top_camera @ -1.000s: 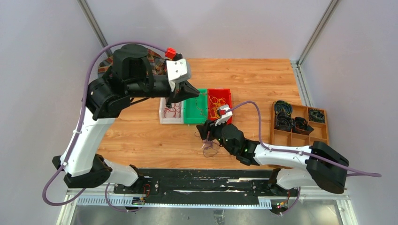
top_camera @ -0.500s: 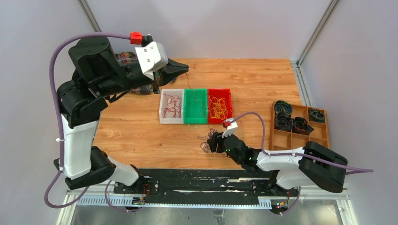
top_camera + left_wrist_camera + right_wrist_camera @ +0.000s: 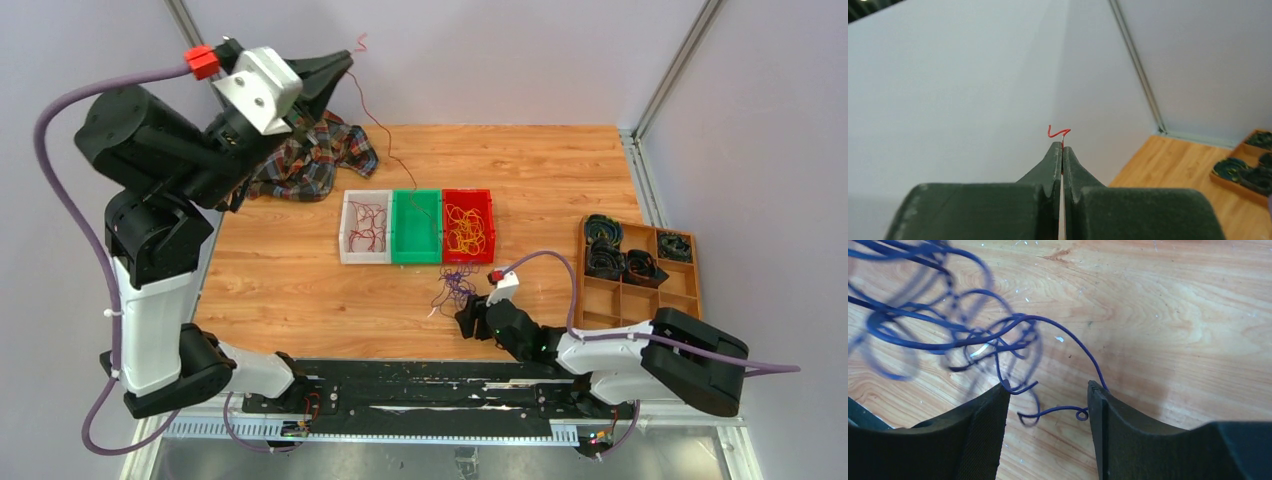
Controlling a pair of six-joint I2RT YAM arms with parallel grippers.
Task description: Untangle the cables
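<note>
My left gripper (image 3: 346, 60) is raised high at the back left, shut on the end of a thin dark red cable (image 3: 378, 128). This cable slopes down from the gripper toward the green bin (image 3: 410, 242). In the left wrist view the jaws (image 3: 1062, 146) are pressed together, and the red cable end (image 3: 1058, 132) pokes out above the tips. A purple cable tangle (image 3: 454, 288) lies on the table in front of my right gripper (image 3: 468, 322). That gripper (image 3: 1048, 392) is open, with loose purple cable (image 3: 948, 335) curling between its fingers.
A white bin (image 3: 344, 228) holds red cables, and a red bin (image 3: 492, 228) holds yellow ones. A plaid cloth (image 3: 310, 165) lies at the back left. A brown divided tray (image 3: 600, 296) with black coiled rings sits at the right edge. Walls stand close behind.
My left arm has swung up and back to the left, drawing the red cable up from the bins. My right gripper has moved down close to the table, at the purple tangle.
</note>
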